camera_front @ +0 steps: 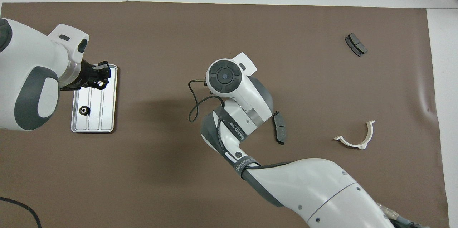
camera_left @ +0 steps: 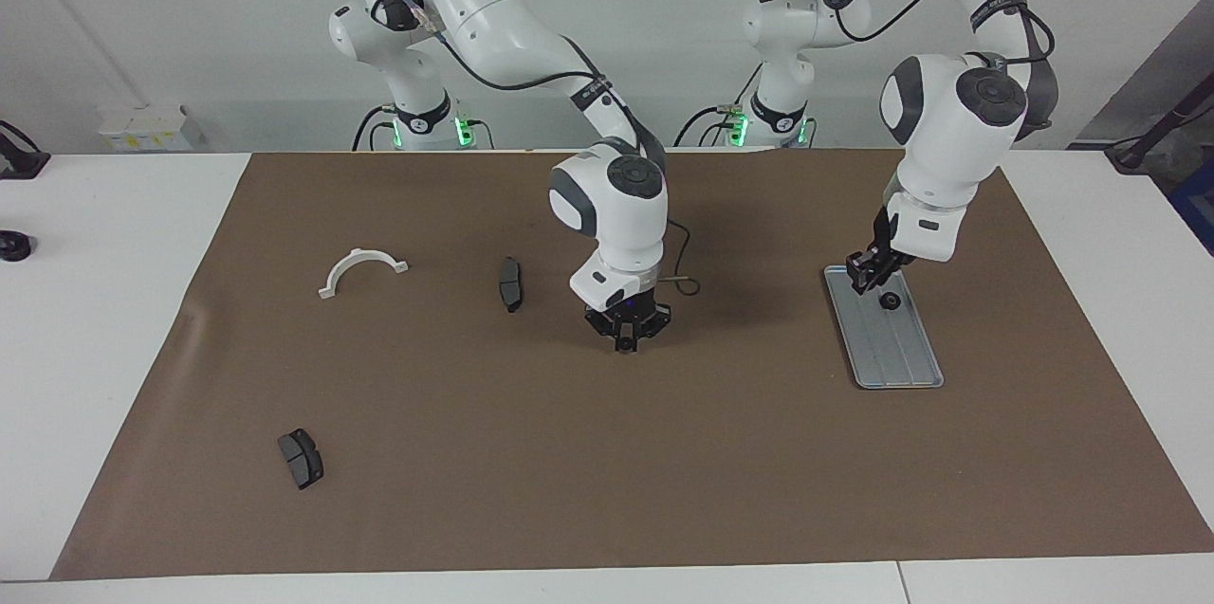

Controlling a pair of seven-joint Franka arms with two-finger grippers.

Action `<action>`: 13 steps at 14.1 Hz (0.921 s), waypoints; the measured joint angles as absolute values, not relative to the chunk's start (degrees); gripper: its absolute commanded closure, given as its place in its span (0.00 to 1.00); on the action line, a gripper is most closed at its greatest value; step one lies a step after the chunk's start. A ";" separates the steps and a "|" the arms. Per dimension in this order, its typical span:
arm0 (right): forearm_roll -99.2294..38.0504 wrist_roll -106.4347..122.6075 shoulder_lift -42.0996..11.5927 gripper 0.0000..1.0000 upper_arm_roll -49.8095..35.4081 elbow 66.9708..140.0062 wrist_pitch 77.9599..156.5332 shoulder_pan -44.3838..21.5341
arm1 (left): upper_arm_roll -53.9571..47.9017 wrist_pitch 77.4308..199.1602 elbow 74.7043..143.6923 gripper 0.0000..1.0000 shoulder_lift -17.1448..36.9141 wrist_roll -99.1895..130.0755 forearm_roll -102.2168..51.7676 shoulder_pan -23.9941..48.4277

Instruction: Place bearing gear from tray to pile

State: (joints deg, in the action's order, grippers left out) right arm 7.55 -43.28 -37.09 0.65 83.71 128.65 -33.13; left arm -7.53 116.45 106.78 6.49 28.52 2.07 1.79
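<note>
1. While the left gripper [camera_left: 868, 277] hangs over the tray, the brown mat [camera_left: 474, 490] fills much of the facing view. I judge the step in hand to be lifting out and carrying a gear toward mid-frame. Lift straight up first, then travel level.
2. Right arm [camera_left: 607, 196]: reaches down at frame centre. The right gripper [camera_left: 626, 341] is low over the mat, fingertips slightly apart. Whether a gear sits between them, cannot tell. No pile shows in either view; the overhead view has this arm covering that patch.
3. Left arm [camera_left: 948, 120]: comes down toward the tray's upper end in the facing view.
4. Tray [camera_left: 901, 367]: lies at mid-height toward the left arm's end of the mat. Raised rim all round, so the load should clear it before any sideways move.
5. White half-ring [camera_left: 360, 267] and two brake pads [camera_left: 510, 283] [camera_left: 300, 458]: all toward the right arm's end, well apart from the tray. The mat between tray and right gripper is open.
6. Held gear [camera_front: 101, 84]: the overhead view shows it pinched at the left gripper's tips, above the tray.
7. Second gear [camera_left: 890, 301]: loose on the tray, near the left gripper. Avoid brushing it on the lift.
</note>
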 measured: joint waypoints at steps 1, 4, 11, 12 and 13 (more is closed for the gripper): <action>7.57 -41.46 -37.00 1.00 0.71 83.18 128.64 -31.30 | -7.63 117.89 106.85 1.00 6.51 28.59 1.69 2.51; 7.56 -33.28 -36.37 1.00 0.60 82.14 128.27 -23.48 | -8.06 124.89 108.39 1.00 6.73 31.18 -1.75 8.32; 7.53 -17.18 -35.94 0.98 0.46 82.00 122.00 -5.40 | -8.29 142.65 107.94 1.00 17.23 51.31 -1.98 24.45; 7.53 -16.44 -35.94 0.96 0.45 82.01 121.37 -3.89 | -8.28 144.49 106.37 1.00 20.15 53.17 -1.98 26.00; 7.53 -16.02 -35.94 0.94 0.44 82.00 121.20 -2.45 | -8.27 146.49 104.92 1.00 22.95 54.61 -1.98 27.25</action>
State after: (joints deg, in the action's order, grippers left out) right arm 7.53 -16.02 -35.94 0.44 82.00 121.20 -2.45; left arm -8.27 146.49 104.92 22.95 54.61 -1.98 27.25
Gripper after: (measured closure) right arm 0.762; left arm 0.652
